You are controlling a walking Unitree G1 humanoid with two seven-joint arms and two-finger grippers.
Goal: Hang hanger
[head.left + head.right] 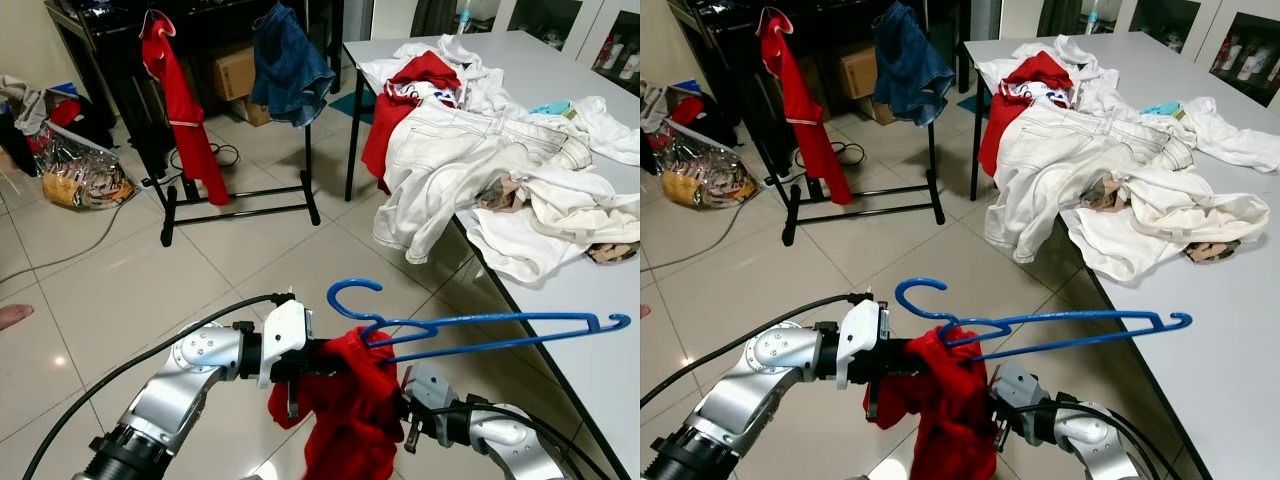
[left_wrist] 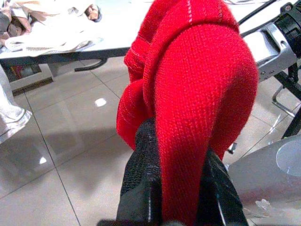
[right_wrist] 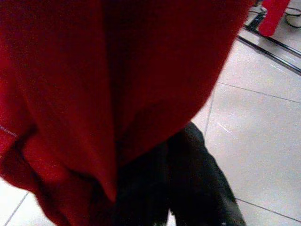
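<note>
A blue plastic hanger (image 1: 500, 322) is held level low in front of me, hook (image 1: 350, 292) to the left, its long arm reaching right over the table edge. A red knit garment (image 1: 345, 420) is bunched over its left end and hangs down. My left gripper (image 2: 178, 146) is shut on a fold of this red garment from the left. My right gripper (image 3: 164, 155) comes in from the right under the cloth and is shut on it; the cloth hides its tips in the eye views. The black clothes rack (image 1: 240, 205) stands across the tiled floor.
The rack carries a red garment (image 1: 185, 110) and a denim piece (image 1: 290, 65). The white table (image 1: 600, 300) on my right holds a pile of pale clothes (image 1: 480, 160). Bags (image 1: 75, 170) and a floor cable lie left; a person's foot (image 1: 12, 316) is at the left edge.
</note>
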